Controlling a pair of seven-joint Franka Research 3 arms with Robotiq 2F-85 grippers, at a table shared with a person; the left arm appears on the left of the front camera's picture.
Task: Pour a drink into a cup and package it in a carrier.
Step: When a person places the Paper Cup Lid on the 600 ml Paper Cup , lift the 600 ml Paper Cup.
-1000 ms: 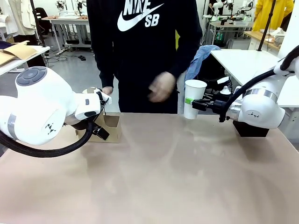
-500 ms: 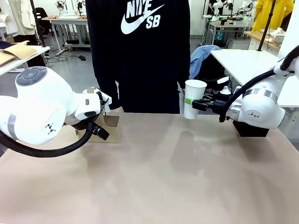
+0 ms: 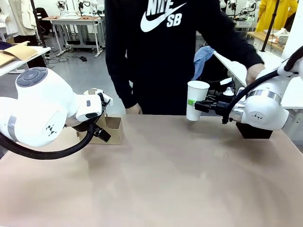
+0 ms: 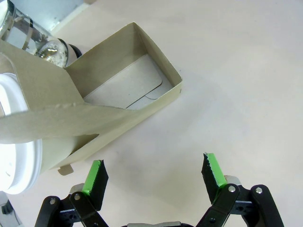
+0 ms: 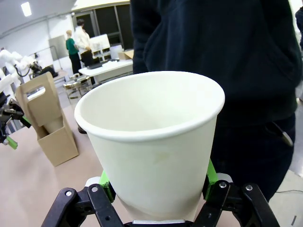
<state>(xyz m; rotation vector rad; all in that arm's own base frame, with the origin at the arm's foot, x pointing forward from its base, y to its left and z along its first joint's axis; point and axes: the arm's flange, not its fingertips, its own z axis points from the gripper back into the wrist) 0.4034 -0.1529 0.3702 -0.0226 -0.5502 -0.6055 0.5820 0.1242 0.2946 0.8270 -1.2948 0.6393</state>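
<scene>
The white paper cup [image 3: 197,100] hangs upright above the table's far right edge, and my right gripper [image 3: 193,102] is shut on its side. Seen from the right wrist, the cup [image 5: 151,137] is lidless and looks empty, with the right gripper [image 5: 158,189] pinching it low down. At the far left the brown cardboard carrier [image 3: 111,129] stands on the table. My left gripper [image 4: 154,170] is open just beside the carrier [image 4: 128,90], holding nothing. A clear glass jug [image 4: 28,35] lies behind the carrier; I cannot make out the drink in it.
A person in a black sweatshirt stands at the far edge, one hand [image 3: 254,72] stretched over my right arm, the other hand [image 3: 135,109] low by the table. A black box [image 3: 253,130] sits behind my right arm. A white round rimmed thing [image 4: 14,142] shows past the carrier's handle.
The person has stepped to the right and stretched an arm out over my right arm. Both grippers, the cup and the carrier have stayed where they were.
</scene>
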